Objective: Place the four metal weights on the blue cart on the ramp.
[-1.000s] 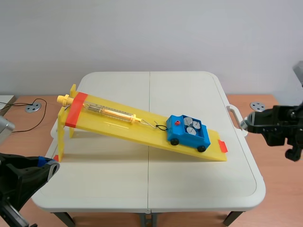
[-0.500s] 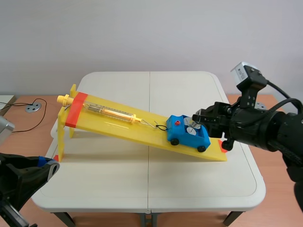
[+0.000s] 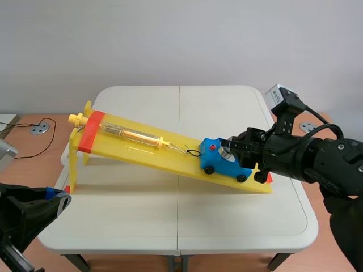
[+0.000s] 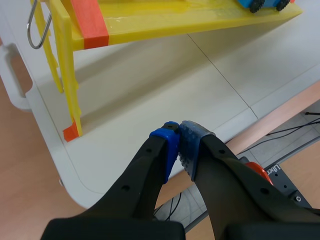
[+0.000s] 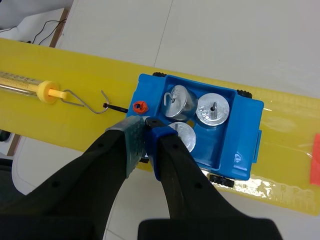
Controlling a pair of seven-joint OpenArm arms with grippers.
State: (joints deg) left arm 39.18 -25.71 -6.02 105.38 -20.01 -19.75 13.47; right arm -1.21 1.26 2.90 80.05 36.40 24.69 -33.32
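Note:
A blue cart sits near the low end of the yellow ramp. My right gripper hovers just over the cart, shut with nothing seen between its fingers. In the right wrist view its tips meet above the cart's near wall, beside the red nut. Three metal weights show in the cart: one hooked, one flat-topped, one half hidden by my finger. My left gripper is shut and empty over the table's near left corner, away from the ramp.
A yellow spring scale lies along the ramp, its wire hook linked to the cart. The ramp's raised end stands on a yellow leg. The white table ends close to my left gripper. A cable and grey disc lie off to the left.
My right arm has swung in from the right edge of the scene to above the blue cart, then edged lower and nearer to it. The left arm and the cart have stayed still.

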